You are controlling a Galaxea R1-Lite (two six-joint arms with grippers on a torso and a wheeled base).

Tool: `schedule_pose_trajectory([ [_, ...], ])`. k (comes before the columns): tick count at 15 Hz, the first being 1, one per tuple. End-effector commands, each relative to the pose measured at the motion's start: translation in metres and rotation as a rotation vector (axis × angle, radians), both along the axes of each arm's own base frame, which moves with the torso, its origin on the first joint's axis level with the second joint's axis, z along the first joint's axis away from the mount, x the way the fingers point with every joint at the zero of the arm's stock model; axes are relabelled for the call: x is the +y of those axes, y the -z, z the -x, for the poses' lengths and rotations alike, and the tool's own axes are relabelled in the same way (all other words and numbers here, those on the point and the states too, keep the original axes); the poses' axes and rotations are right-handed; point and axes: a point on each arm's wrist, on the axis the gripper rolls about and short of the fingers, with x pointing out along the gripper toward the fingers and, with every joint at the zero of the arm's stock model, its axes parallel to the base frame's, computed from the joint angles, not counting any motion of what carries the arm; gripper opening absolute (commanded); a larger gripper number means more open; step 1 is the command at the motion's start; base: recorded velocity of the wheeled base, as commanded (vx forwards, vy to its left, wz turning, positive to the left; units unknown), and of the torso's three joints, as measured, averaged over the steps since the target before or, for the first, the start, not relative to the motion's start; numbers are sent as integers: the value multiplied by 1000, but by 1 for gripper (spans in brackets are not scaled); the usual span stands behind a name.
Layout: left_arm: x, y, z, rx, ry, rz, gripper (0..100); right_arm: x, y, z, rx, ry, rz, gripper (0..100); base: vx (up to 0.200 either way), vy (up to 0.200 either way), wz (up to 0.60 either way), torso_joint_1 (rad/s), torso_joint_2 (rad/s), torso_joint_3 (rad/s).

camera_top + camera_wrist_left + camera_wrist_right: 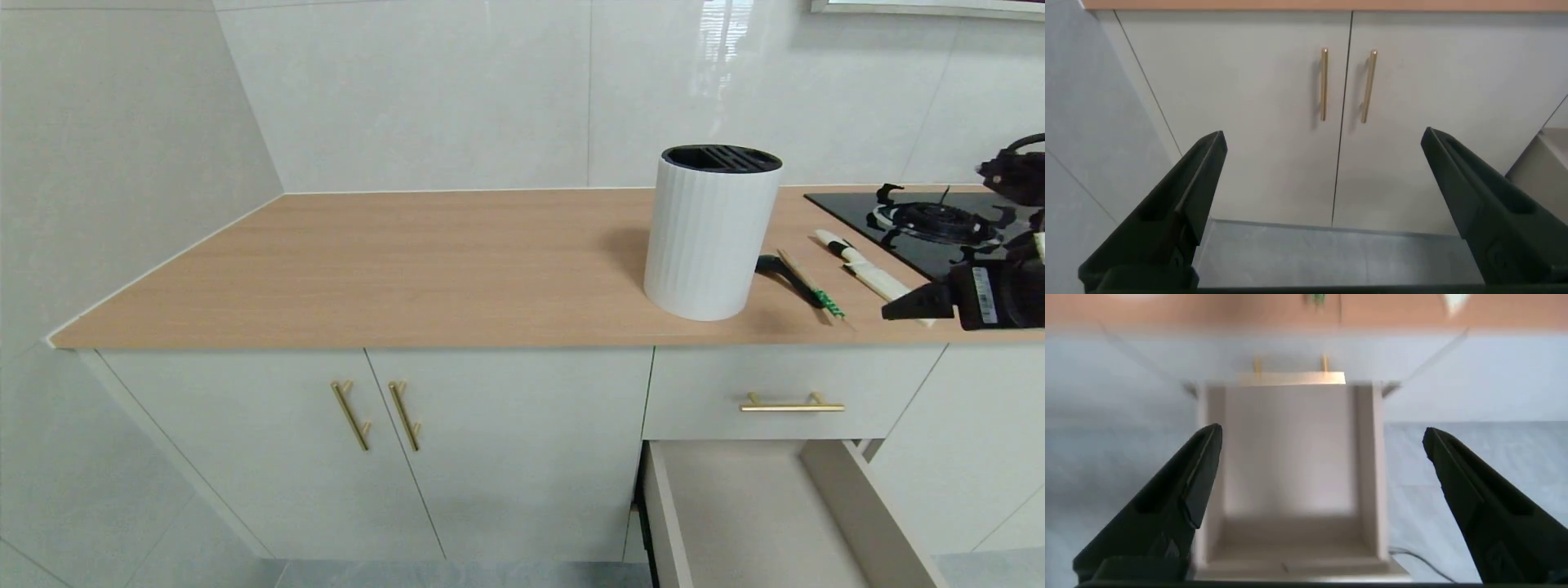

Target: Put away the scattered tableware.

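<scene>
1. Tableware point(824, 300) is lying scattered on the wooden desk point(408, 261), at 3 o'clock from a white ribbed holder point(709, 237) in the head view. It is made up of a black-handled utensil point(782, 273), a pair of chopsticks point(804, 282) with green-marked ends, and a white utensil point(869, 276) with a dark band partway along it.
2. The black-handled utensil is lying just beside the holder's base, and the chopsticks are crossing over it. The white utensil is lying farther toward 3 o'clock, near the edge of the gas hob point(931, 224).
3. An open drawer point(657, 506) is standing pulled out under the desk, at 6 o'clock from the tableware. It is sitting below a shut drawer front with a brass handle point(792, 404).
4. The right pincer point(1320, 433) is hanging over the open drawer with its jaws spread wide, gripping nothing.
5. The left pincer point(1323, 135) is facing the two cupboard doors point(1249, 122) and their brass handles point(1324, 84) below the desk. Its jaws are also standing wide apart, gripping nothing.
</scene>
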Motion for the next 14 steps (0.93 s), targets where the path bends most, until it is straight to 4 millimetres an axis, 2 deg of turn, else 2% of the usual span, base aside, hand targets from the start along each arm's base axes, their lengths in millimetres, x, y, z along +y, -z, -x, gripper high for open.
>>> schedule_pose_trajectory([
  [1,0,0,0,2,0,0,100,9,14,-58,79,24,-18,100,0,0,0,41,-80,-51],
  [2,0,0,0,2,0,0,100,11,19,-68,93,27,-17,100,0,0,0,27,-51,-32],
  [4,0,0,0,2,-1,0,100,14,42,-98,139,49,-23,100,0,0,0,0,0,0],
  [6,0,0,0,2,-1,0,100,9,57,-122,120,75,-27,100,0,0,0,0,0,0],
  [11,0,0,0,2,-1,0,100,-9,66,-136,109,125,-28,100,0,0,0,0,0,0],
  [14,0,0,0,2,-1,0,100,-9,74,-142,123,126,-28,100,0,0,0,0,0,0],
])
